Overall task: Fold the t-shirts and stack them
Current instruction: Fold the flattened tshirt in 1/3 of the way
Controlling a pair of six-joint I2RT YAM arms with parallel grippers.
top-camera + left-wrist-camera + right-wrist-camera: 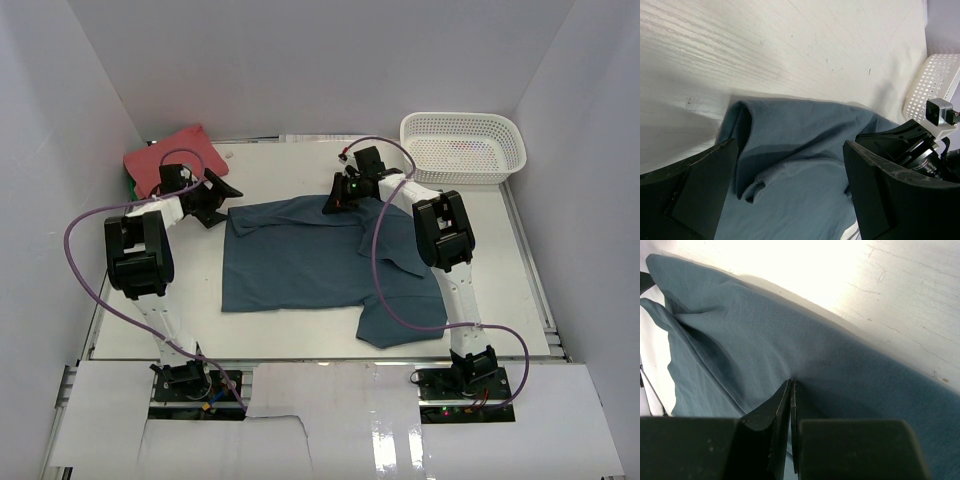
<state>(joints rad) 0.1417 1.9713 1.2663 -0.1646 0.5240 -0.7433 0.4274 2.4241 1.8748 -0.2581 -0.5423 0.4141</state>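
Note:
The dark teal-blue t-shirt (300, 255) lies spread on the table's middle, one sleeve hanging out at the front right. My right gripper (333, 203) is shut on the shirt's far edge; the right wrist view shows the jaws pinched on the blue cloth (765, 335). My left gripper (226, 192) is open just past the shirt's far left corner, its jaws wide on either side of a folded-over corner of the cloth (790, 165), not holding it. The coral-red t-shirt (170, 157) lies folded at the far left corner.
A white lattice basket (463, 146) stands at the far right corner; it also shows in the left wrist view (935, 82). White walls close in the table on three sides. A green thing peeks from under the red shirt.

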